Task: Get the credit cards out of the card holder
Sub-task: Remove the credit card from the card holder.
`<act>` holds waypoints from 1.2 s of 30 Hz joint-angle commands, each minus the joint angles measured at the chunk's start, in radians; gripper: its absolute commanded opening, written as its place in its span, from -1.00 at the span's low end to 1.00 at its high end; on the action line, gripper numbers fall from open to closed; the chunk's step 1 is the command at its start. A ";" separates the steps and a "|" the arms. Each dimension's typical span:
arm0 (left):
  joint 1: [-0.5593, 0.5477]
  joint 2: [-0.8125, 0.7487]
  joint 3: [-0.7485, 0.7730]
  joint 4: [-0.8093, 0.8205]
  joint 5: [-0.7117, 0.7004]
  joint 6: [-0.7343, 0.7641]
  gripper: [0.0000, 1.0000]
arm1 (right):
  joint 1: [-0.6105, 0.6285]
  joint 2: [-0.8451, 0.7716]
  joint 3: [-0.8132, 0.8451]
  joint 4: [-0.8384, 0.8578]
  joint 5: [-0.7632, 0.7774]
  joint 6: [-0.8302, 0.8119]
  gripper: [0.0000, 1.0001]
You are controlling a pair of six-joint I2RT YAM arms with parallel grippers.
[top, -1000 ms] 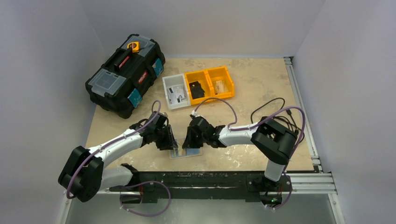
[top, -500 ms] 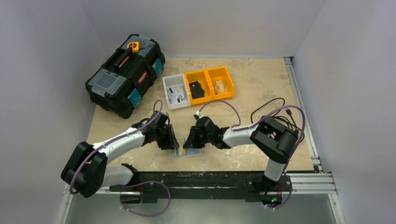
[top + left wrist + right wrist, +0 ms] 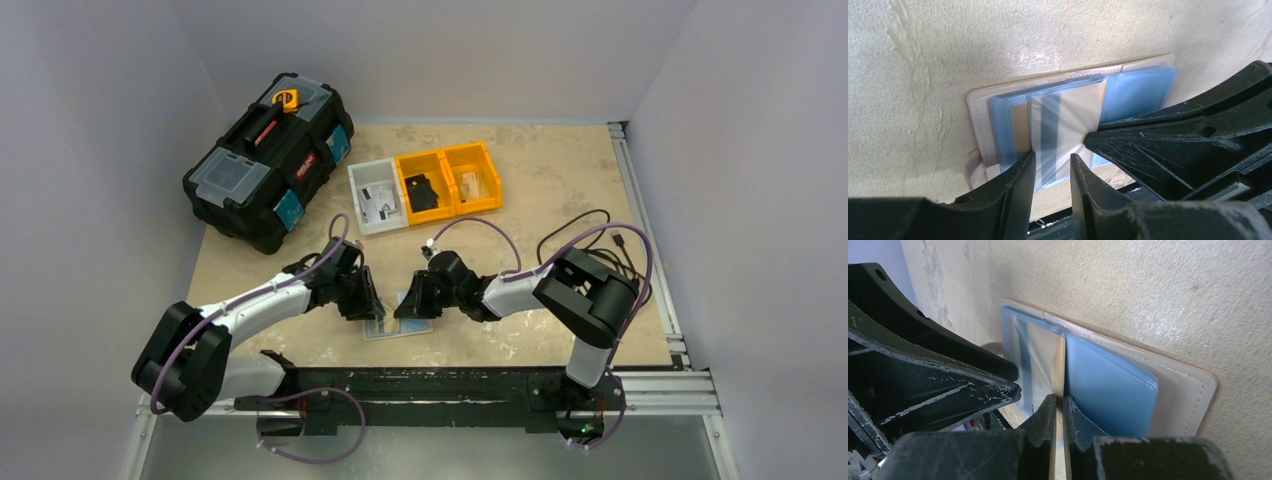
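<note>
Reaches in low from both sides with the left arm (image 3: 255, 300) and the right arm (image 3: 515, 290), wrists pitched down and facing each other at the near middle. Holds the left gripper (image 3: 1052, 162) tips-down with jaws partly apart. Pinches the right gripper (image 3: 1059, 402) down to a sliver, just beside the left one's tips.

I see a mottled beige tabletop (image 3: 560, 170). On it lie a black plastic toolbox (image 3: 268, 160) at far left, a white open bin (image 3: 376, 197) touching two yellow open bins (image 3: 448, 178), a loose black cable (image 3: 590, 222) at right, and an open beige card holder (image 3: 400, 328) with blue sleeves near the front edge.
</note>
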 commanded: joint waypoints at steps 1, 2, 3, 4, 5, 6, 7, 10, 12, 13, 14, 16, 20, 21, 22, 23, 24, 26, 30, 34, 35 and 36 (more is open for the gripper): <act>-0.007 0.028 -0.037 -0.002 -0.071 0.018 -0.36 | -0.009 0.045 -0.073 -0.190 0.024 -0.032 -1.00; -0.007 0.025 -0.039 -0.003 -0.072 0.018 -0.36 | -0.010 0.043 -0.077 -0.187 0.022 -0.031 -1.00; -0.007 0.023 -0.038 -0.007 -0.075 0.020 -0.36 | -0.013 0.042 -0.080 -0.186 0.022 -0.031 -1.00; -0.007 0.021 -0.037 -0.013 -0.078 0.022 -0.35 | -0.016 0.040 -0.083 -0.183 0.020 -0.031 -1.00; -0.008 0.019 -0.036 -0.020 -0.084 0.024 -0.35 | -0.019 0.038 -0.086 -0.179 0.018 -0.031 -1.00; -0.007 0.018 -0.036 -0.024 -0.089 0.024 -0.35 | -0.021 0.036 -0.090 -0.178 0.017 -0.031 -1.00; -0.008 0.017 -0.036 -0.025 -0.091 0.025 -0.35 | -0.023 0.034 -0.091 -0.177 0.016 -0.031 -1.00; -0.007 0.019 -0.039 -0.023 -0.089 0.025 -0.35 | -0.029 0.029 -0.097 -0.170 0.009 -0.030 -1.00; -0.007 0.023 -0.040 -0.020 -0.089 0.025 -0.35 | -0.035 0.024 -0.104 -0.157 -0.002 -0.026 -1.00; -0.007 0.027 -0.038 -0.022 -0.090 0.025 -0.35 | -0.038 0.020 -0.110 -0.146 -0.009 -0.023 -1.00; -0.007 0.030 -0.037 -0.022 -0.088 0.025 -0.35 | -0.041 0.015 -0.115 -0.139 -0.014 -0.021 -1.00; -0.008 0.033 -0.040 -0.018 -0.085 0.027 -0.34 | -0.046 0.009 -0.119 -0.138 -0.016 -0.020 -1.00; -0.007 0.042 -0.037 -0.020 -0.089 0.032 -0.30 | -0.058 -0.004 -0.140 -0.099 -0.040 -0.010 -1.00; -0.007 0.045 -0.038 -0.021 -0.090 0.033 -0.30 | -0.061 -0.006 -0.147 -0.087 -0.048 -0.008 -1.00; -0.007 0.048 -0.038 -0.020 -0.091 0.034 -0.30 | -0.062 -0.005 -0.148 -0.083 -0.052 -0.006 -1.00; -0.007 0.052 -0.038 -0.019 -0.093 0.036 -0.30 | -0.064 -0.005 -0.149 -0.078 -0.055 -0.006 -1.00; -0.007 0.057 -0.040 -0.016 -0.091 0.038 -0.29 | -0.065 -0.003 -0.152 -0.067 -0.061 -0.005 -1.00; -0.008 0.065 -0.040 -0.011 -0.085 0.040 -0.29 | -0.067 0.000 -0.159 -0.047 -0.077 0.000 -1.00; -0.007 0.073 -0.042 -0.001 -0.068 0.054 -0.30 | -0.072 0.000 -0.168 0.005 -0.105 0.011 -1.00; -0.019 0.081 -0.037 0.023 -0.029 0.059 -0.37 | -0.072 0.010 -0.143 0.002 -0.122 -0.008 -1.00; -0.029 0.084 -0.033 0.031 -0.019 0.056 -0.40 | -0.073 0.017 -0.132 -0.007 -0.125 -0.015 -1.00; -0.036 0.088 -0.029 0.036 -0.008 0.053 -0.45 | -0.073 0.023 -0.124 -0.013 -0.122 -0.019 -1.00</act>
